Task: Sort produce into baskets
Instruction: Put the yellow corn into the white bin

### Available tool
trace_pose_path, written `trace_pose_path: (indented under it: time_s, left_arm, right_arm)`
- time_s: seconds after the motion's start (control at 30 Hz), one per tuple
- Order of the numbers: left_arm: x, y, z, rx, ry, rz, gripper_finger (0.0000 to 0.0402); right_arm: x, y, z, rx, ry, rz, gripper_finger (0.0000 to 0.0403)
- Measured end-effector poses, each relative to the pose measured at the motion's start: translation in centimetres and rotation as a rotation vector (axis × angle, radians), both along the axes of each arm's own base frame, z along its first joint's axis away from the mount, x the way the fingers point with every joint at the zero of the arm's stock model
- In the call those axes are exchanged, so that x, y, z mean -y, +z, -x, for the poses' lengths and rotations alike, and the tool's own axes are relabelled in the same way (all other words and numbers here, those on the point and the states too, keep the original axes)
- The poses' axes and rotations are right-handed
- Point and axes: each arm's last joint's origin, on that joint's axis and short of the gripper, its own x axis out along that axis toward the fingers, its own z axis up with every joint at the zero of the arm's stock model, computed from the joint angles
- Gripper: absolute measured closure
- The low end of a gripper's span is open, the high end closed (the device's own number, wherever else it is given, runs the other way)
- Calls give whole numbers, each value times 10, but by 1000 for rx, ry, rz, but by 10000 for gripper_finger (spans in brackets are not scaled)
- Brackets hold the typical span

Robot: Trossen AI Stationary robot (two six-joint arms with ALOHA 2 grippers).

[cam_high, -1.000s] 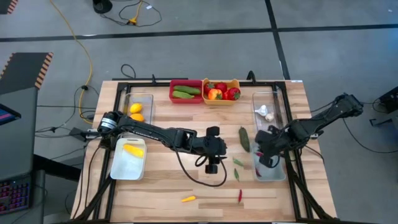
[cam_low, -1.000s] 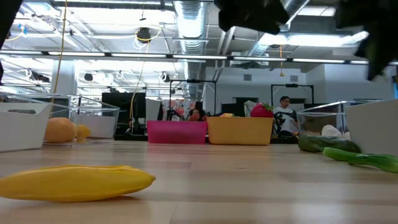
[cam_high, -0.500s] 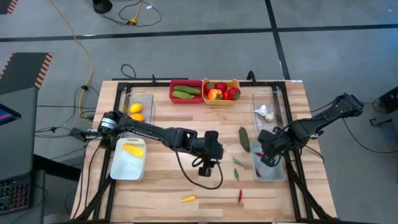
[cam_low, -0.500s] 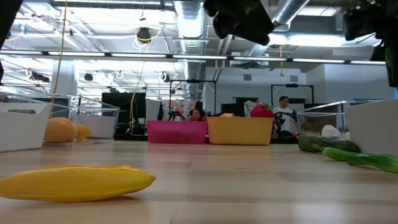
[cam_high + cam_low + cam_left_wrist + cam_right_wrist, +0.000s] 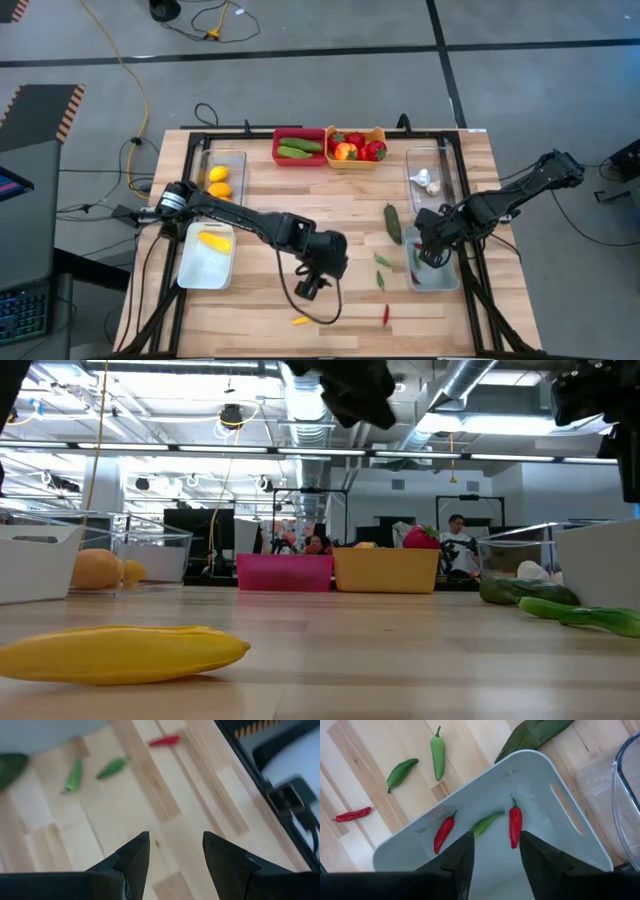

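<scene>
My left gripper point(image 5: 310, 285) is open and empty above the bare table, near a small orange chili point(image 5: 302, 320), which shows close in the low view point(image 5: 120, 652). My right gripper point(image 5: 427, 250) is open and empty above the right white tray point(image 5: 440, 280); that tray point(image 5: 560, 805) holds two red chilies point(image 5: 515, 825) and a green one point(image 5: 485, 824). On the table lie two green chilies point(image 5: 382, 270), a red chili point(image 5: 386, 314) and a dark green cucumber point(image 5: 392, 222). The left wrist view shows the green chilies point(image 5: 74, 775) and the red chili point(image 5: 164, 741).
At the far edge stand a red bin point(image 5: 298, 147) with cucumbers and an orange-yellow bin point(image 5: 356, 147) with red pieces. A clear tub point(image 5: 222, 175) holds yellow fruit, another point(image 5: 430, 178) holds garlic. The left white tray point(image 5: 207, 258) holds a yellow piece. A black frame edges the table.
My left gripper has gone toward the table's near edge and a little to the left, from the table's middle to a spot close to the orange chili. It stays open and empty.
</scene>
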Motion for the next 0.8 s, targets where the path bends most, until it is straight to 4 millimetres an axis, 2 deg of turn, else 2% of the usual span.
trace_pose_path:
  time_s: [0.27,0.43,0.63,0.8]
  left_arm:
    - [28,-10,27,-204,-84,-56,228]
    - [43,-11,36,-295,41,5,228]
    - [34,-10,29,-365,333,142,228]
    - [31,-10,29,-379,314,152,228]
  right_arm:
    - [-1,1,-2,18,-61,-27,212]
    - [-2,2,-5,52,-87,-53,215]
    - [-5,4,-11,113,-73,-81,216]
    - [-7,5,-14,145,-72,-98,216]
